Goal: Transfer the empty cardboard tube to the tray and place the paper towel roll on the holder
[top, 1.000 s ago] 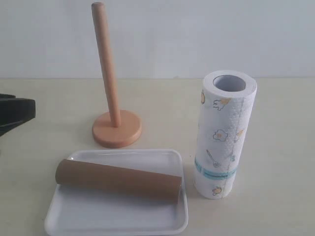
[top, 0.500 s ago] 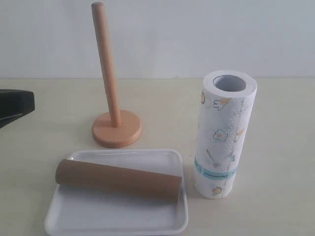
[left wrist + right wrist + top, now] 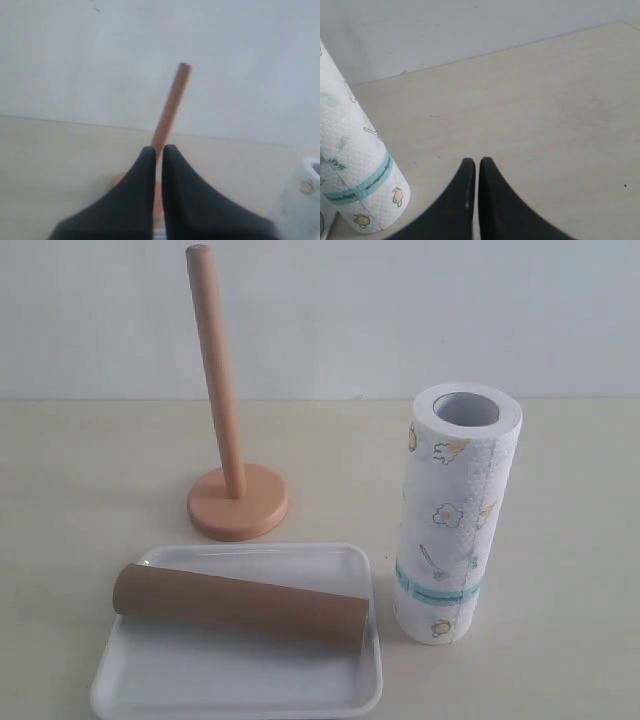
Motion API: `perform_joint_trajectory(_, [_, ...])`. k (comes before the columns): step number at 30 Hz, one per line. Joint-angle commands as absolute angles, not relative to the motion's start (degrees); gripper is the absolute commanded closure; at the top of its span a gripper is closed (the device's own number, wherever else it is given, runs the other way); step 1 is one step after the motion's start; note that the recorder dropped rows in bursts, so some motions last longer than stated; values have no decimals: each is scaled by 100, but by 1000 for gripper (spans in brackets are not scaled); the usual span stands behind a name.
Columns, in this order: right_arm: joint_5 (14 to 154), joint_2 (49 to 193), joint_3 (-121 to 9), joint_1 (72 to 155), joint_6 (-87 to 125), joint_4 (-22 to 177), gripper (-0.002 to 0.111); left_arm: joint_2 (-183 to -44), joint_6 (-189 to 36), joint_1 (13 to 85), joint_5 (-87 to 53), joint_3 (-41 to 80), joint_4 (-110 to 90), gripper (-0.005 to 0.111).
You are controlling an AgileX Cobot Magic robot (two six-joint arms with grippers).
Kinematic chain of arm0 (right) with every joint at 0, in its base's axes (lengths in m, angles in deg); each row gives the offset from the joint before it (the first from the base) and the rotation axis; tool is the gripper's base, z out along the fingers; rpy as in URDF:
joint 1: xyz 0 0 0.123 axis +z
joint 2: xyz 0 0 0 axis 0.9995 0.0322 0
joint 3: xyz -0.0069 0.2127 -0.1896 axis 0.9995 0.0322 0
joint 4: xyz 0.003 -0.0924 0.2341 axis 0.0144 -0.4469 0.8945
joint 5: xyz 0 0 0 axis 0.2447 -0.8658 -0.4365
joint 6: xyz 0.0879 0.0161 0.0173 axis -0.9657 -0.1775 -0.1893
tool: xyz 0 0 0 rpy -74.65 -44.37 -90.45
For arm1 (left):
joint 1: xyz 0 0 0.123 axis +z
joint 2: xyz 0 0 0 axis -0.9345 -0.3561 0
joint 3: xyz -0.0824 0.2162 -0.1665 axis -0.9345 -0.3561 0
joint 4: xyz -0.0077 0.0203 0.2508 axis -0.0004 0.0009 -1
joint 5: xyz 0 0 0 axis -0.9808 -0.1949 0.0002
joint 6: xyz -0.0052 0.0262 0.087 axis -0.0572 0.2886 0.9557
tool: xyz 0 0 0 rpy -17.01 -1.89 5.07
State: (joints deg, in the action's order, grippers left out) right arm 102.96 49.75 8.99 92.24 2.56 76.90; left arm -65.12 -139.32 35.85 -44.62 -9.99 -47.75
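Left hand (image 3: 158, 152) and right hand (image 3: 477, 165) were closed, empty.
Tube (image 3: 240, 602) lay in tray (image 3: 230, 680); towel roll (image 3: 450, 520) stood right of holder (image 3: 238, 508).

Pale table (image 3: 90, 500) carries tray (image 3: 230, 680), holder (image 3: 250, 505) and paper towel roll (image 3: 455, 520).

The exterior camera is looking downward across the tabletop (image 3: 100, 460) from six o'clock, fairly near. Both wrist cameras are peering past their fingers (image 3: 130, 200); all three are sharing the paper towel roll (image 3: 455, 510).
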Motion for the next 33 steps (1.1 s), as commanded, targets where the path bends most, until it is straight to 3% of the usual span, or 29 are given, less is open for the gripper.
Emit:
perform_joint_trajectory(1, [10267, 4949, 895, 9209, 268, 7685, 106, -5796, -13965, 4341, -4724, -1361, -4458, 103])
perform_joint_trajectory(10, [10267, 4949, 895, 9209, 268, 7685, 106, -4448, -13965, 5372, -4715, -2070, -3458, 103])
perform_joint_trajectory(16, [10267, 4949, 895, 9209, 268, 7685, 106, -4354, -13965, 5728, -4099, -2538, -2818, 103])
perform_joint_trajectory(23, [10267, 4949, 895, 9209, 268, 7685, 106, -4354, -13474, 5794, -2639, -3327, -1599, 103])
perform_joint_trajectory(30, [10267, 4949, 895, 9209, 268, 7685, 106, -4354, -13518, 5794, -641, -4141, -1826, 103])
perform_joint_trajectory(33, [10267, 4949, 895, 9209, 268, 7685, 106, -4354, -13564, 5754, -533, -4141, -2674, 103])
